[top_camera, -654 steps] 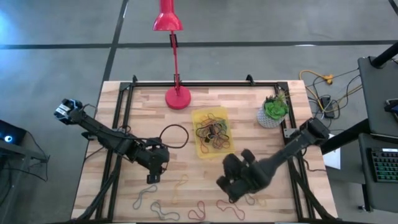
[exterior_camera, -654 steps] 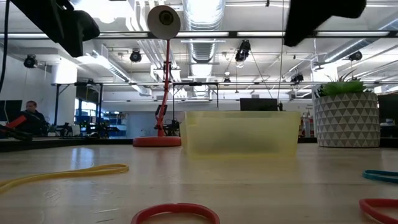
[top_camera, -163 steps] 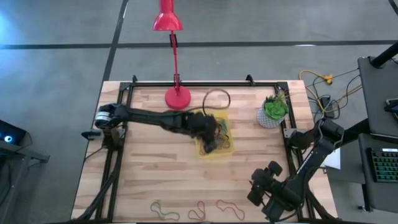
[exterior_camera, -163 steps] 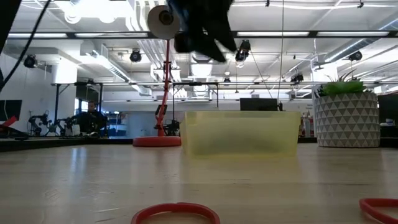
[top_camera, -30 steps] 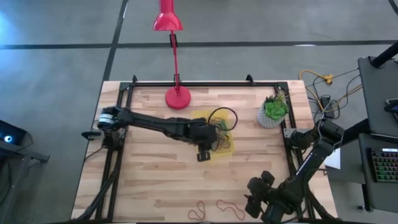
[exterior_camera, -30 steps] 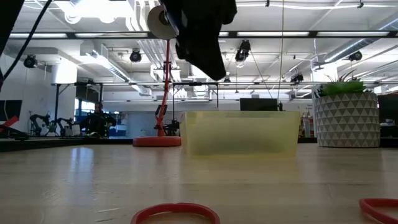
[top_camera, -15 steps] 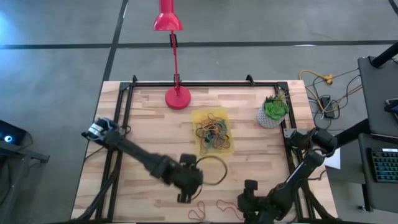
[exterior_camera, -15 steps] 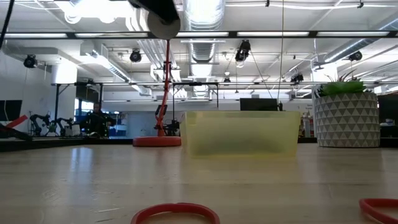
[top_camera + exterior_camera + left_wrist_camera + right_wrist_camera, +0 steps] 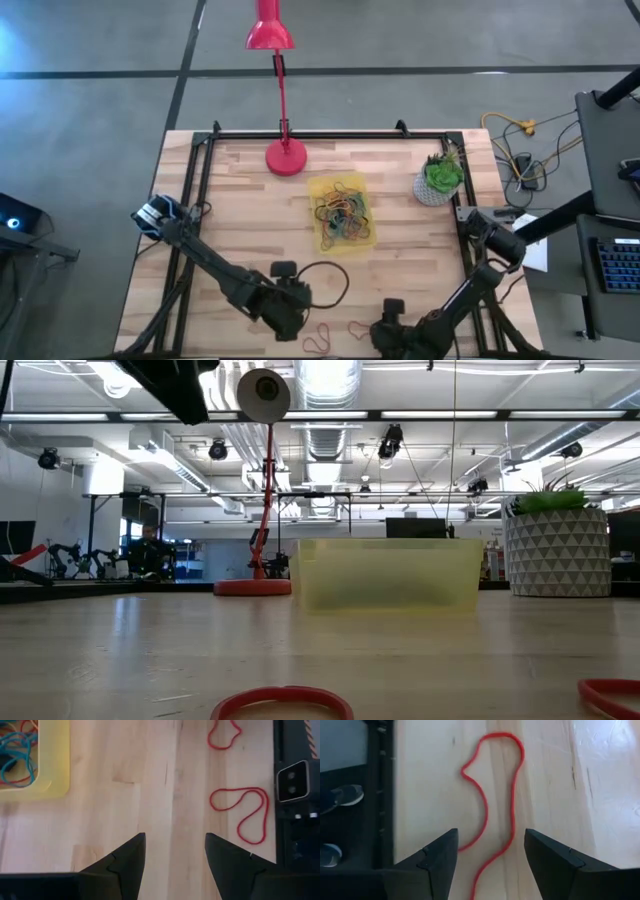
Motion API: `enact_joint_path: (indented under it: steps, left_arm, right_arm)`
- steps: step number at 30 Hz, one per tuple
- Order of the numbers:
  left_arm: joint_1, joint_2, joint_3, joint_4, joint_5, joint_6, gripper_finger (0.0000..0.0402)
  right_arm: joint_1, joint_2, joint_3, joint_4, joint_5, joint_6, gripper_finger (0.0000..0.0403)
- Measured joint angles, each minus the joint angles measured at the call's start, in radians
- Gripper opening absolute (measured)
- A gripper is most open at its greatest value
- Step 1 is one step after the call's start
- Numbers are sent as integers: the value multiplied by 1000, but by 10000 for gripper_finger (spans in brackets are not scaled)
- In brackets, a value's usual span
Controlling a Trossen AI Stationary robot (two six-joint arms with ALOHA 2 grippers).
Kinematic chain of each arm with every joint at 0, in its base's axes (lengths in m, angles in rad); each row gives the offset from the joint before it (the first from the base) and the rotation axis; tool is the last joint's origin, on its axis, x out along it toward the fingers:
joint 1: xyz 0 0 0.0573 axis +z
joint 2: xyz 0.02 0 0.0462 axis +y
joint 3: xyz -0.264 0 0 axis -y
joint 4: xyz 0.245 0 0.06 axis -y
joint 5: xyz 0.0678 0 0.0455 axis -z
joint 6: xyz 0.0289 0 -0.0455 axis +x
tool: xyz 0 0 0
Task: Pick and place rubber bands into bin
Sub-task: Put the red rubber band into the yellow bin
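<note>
The left hand point(image 9: 174, 851) is hanging wide and empty over the surface point(image 9: 230, 230), on the near side of the bin point(image 9: 342, 211), beside 2 red rubber bands point(image 9: 241, 812). The right hand point(image 9: 487, 851) is hovering wide, straddling one of those same red bands. Both hands are working the same near edge, so they are risking a collision. A thin band is likely slipping from the fingers. The high view is cutting off the right hand.

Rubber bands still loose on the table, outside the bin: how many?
2, both red. One lies at the near edge by the left gripper; the other lies beside it, by the right gripper. The arms may hide more.
</note>
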Motion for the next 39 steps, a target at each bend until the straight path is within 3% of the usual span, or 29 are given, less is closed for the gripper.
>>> enact_joint_path:
  steps: [7,12,27,35,39]
  left_arm:
    - [-11,0,-15,7,0,-28,189]
    - [-13,0,-15,8,1,-27,189]
    - [-14,0,-15,7,1,-27,189]
    - [-14,0,-15,7,1,-27,189]
    - [-14,0,-15,8,1,-27,189]
  right_arm:
    - [-44,27,4,7,-19,110,214]
    - [-75,56,4,43,-60,68,206]
    - [-89,88,5,81,-82,54,19]
    - [-124,79,9,83,-118,65,8]
    - [-151,49,12,81,-74,59,8]
